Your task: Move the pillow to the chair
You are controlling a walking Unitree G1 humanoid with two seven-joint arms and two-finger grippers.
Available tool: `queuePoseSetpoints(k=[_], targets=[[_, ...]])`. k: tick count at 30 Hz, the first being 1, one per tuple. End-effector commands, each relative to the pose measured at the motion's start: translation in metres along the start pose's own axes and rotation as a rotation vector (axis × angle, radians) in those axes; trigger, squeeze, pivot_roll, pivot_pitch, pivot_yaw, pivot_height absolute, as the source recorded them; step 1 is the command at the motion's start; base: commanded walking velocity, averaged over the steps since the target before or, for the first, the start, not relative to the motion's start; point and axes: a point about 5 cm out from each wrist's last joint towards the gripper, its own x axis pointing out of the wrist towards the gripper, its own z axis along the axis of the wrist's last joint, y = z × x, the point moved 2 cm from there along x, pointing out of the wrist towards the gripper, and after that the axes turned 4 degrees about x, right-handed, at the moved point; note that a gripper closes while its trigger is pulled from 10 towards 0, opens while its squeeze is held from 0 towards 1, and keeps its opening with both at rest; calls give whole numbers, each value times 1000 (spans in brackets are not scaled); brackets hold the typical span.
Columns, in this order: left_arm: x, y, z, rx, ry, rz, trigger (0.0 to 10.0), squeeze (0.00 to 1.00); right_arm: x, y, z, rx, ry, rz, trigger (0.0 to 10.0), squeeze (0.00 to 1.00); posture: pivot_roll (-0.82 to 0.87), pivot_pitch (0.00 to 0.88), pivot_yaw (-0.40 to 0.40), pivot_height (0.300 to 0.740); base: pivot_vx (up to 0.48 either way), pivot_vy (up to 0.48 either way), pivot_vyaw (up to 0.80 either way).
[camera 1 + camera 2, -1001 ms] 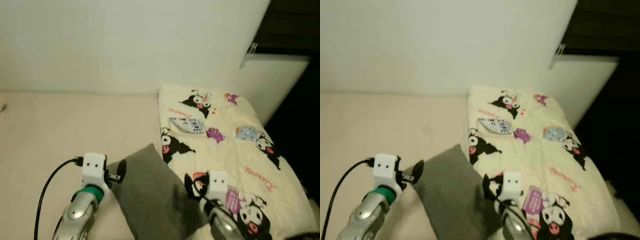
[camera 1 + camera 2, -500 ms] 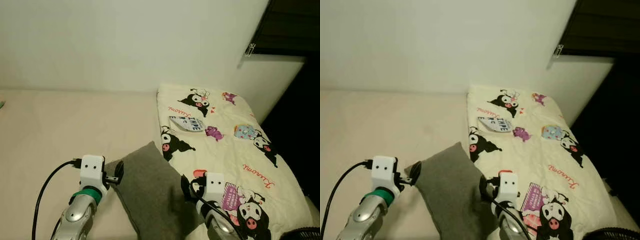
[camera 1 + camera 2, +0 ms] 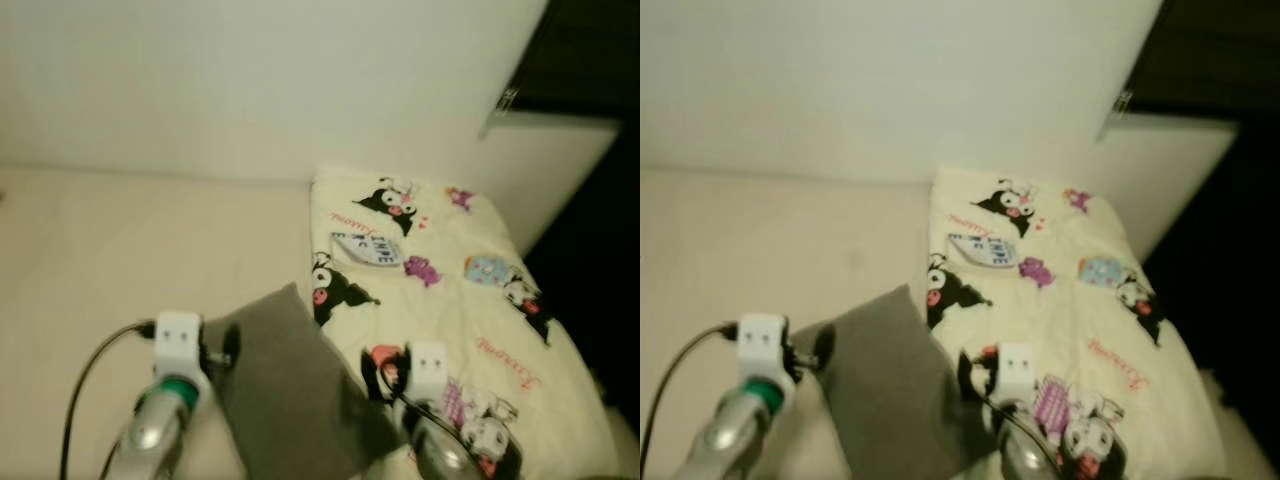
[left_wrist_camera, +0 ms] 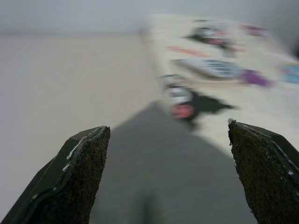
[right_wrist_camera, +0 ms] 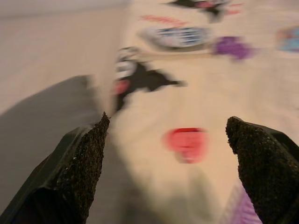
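Pillow (image 3: pixel 295 395), a soft grey matte wedge, lies on the cream bed sheet (image 3: pixel 90 260) against the edge of a quilted cartoon-print blanket (image 3: pixel 450 290). The left gripper (image 4: pixel 168 177) hovers over its left edge with fingers spread wide, holding nothing. The right gripper (image 5: pixel 166 163), fingers likewise apart, hangs over the pillow's right edge where it meets the blanket. A plain white wall (image 3: pixel 250 80) stands behind.

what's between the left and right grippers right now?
The grey pillow spans the gap between the left gripper and right gripper, beside the cartoon-print blanket; clearest in the left eye view.
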Motion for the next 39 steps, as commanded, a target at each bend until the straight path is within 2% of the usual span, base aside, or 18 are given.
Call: queuePoseSetpoints(k=[1,8,14,28,39], targets=[[-3,2,-8,8,31,-1,10000,0,-4,-2,-8,11,22,-21,10000,0,-27,19,-19,739,0,0,0],[3,0,-7,12,27,-9,10000,0,-4,-4,-12,28,40,-35,10000,0,-30,30,-18,734,0,0,0],[13,-7,-2,86,10,-59,10000,0,-2,-1,-13,62,45,-41,10000,0,-27,36,-8,704,0,0,0],[17,-7,0,93,2,-73,10000,0,-2,-2,-13,83,27,-71,10000,0,-37,32,32,664,0,0,0],[17,-4,-2,100,-5,-53,10000,0,2,1,-13,83,30,-57,10000,0,-18,25,12,624,0,0,0]])
